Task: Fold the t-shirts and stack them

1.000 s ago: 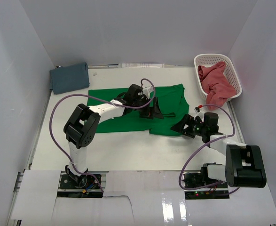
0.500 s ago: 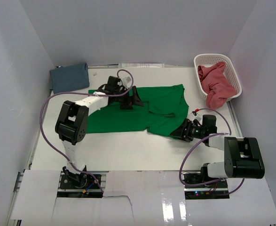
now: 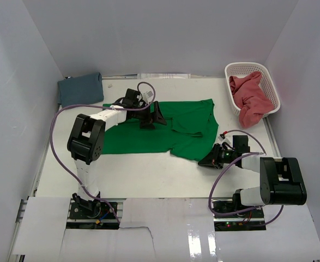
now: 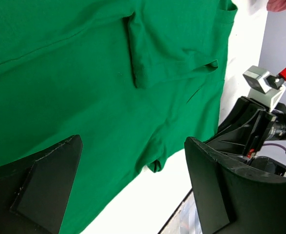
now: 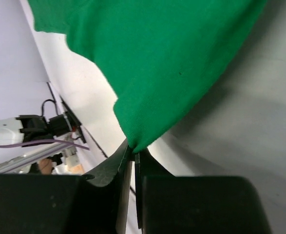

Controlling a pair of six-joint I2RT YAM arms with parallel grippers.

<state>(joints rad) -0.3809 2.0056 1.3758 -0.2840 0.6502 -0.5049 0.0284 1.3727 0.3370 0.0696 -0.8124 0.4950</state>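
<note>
Your right gripper (image 5: 132, 155) has just snapped shut, pinching the near right corner of the green t-shirt (image 3: 143, 139). Your left gripper (image 3: 153, 115) hangs spread wide over that shirt, flat on the table (image 3: 138, 170).

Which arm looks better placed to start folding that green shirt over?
The right. The right fingers are shut on the near corner of the green t-shirt, ready to carry it across. The left fingers hang wide open above the cloth, holding nothing.
</note>
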